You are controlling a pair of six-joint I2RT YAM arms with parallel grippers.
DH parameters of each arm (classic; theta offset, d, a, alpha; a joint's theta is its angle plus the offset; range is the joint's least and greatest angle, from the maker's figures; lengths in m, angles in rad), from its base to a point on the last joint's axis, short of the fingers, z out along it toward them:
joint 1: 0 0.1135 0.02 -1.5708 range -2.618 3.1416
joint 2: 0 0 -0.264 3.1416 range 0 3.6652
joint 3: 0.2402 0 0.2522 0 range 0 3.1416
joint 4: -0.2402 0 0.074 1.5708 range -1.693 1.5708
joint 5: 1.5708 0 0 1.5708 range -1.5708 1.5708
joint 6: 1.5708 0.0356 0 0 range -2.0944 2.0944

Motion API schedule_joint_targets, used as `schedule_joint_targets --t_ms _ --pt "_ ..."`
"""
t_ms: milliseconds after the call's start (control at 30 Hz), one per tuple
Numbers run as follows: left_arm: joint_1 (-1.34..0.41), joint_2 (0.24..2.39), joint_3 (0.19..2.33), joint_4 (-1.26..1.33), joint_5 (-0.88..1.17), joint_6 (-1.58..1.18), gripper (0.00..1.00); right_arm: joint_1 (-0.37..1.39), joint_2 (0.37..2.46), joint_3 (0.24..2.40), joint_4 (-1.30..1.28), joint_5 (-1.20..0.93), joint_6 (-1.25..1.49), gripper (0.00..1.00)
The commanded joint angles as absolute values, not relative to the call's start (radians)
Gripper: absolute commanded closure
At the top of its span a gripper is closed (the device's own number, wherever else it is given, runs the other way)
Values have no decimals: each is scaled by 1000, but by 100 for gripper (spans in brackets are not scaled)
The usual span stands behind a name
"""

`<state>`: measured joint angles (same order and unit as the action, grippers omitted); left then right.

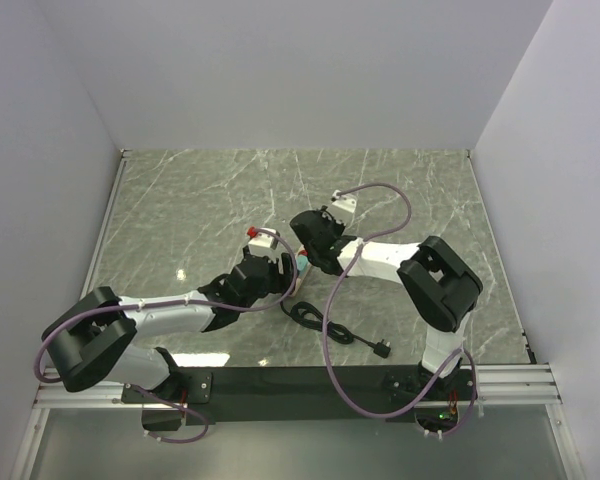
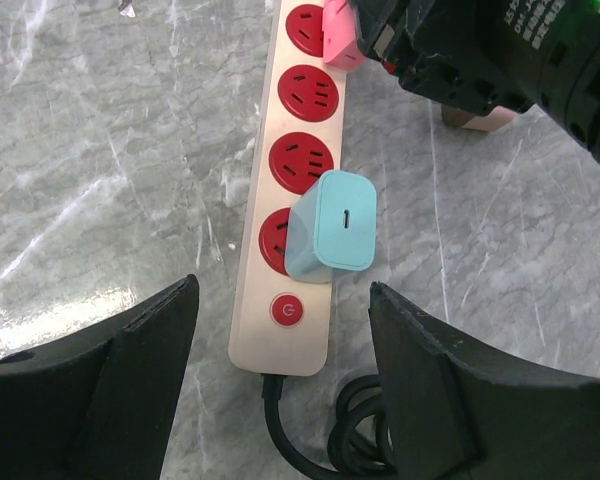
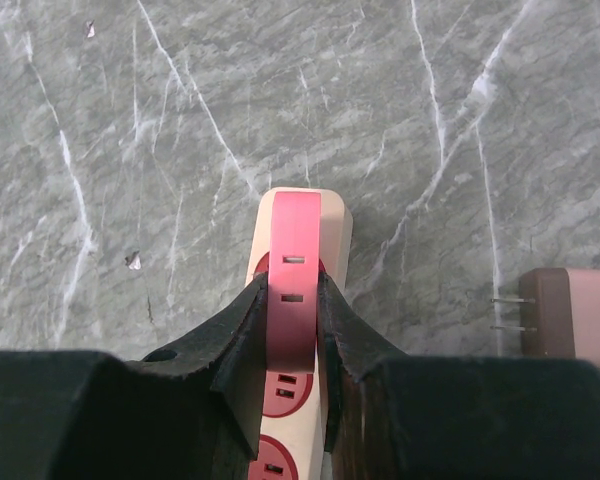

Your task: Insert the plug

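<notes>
Jaws clenched, my right gripper (image 3: 292, 295) holds the pink plug (image 3: 294, 235) at the strip (image 3: 336, 225), on its end socket; I can't tell if it's seated. My left gripper (image 2: 280, 300) hangs released over the blue charger (image 2: 332, 225) near the switch (image 2: 287, 311).

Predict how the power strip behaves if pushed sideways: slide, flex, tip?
Likely slides easily: smooth plastic power strip on polished marble table. Probably stays rigid and flat, being long and low, so tipping seems unlikely. The coiled black cable looks slack, so it should drag little; the teal charger would likely ride along.
</notes>
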<state>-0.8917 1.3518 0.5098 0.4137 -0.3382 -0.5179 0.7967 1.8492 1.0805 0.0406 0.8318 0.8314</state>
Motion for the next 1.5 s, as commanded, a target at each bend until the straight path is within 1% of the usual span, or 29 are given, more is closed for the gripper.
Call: schedule_joint_targets --t_ms 0,400,600,1233,1467 --pt "-891 1322 503 453 -341 -522 25 836 1911 980 -117 508 888 100" --pt "-877 1319 500 451 -337 -515 25 812 1967 1043 -159 400 838 100" --pt "-873 1324 505 443 -334 -509 25 807 2000 1077 -238 405 822 100" --pt "-845 1285 471 462 -307 -506 25 762 2072 1098 -247 368 793 100" --pt "-839 1273 466 460 -310 -512 25 762 2048 1094 -238 351 753 100"
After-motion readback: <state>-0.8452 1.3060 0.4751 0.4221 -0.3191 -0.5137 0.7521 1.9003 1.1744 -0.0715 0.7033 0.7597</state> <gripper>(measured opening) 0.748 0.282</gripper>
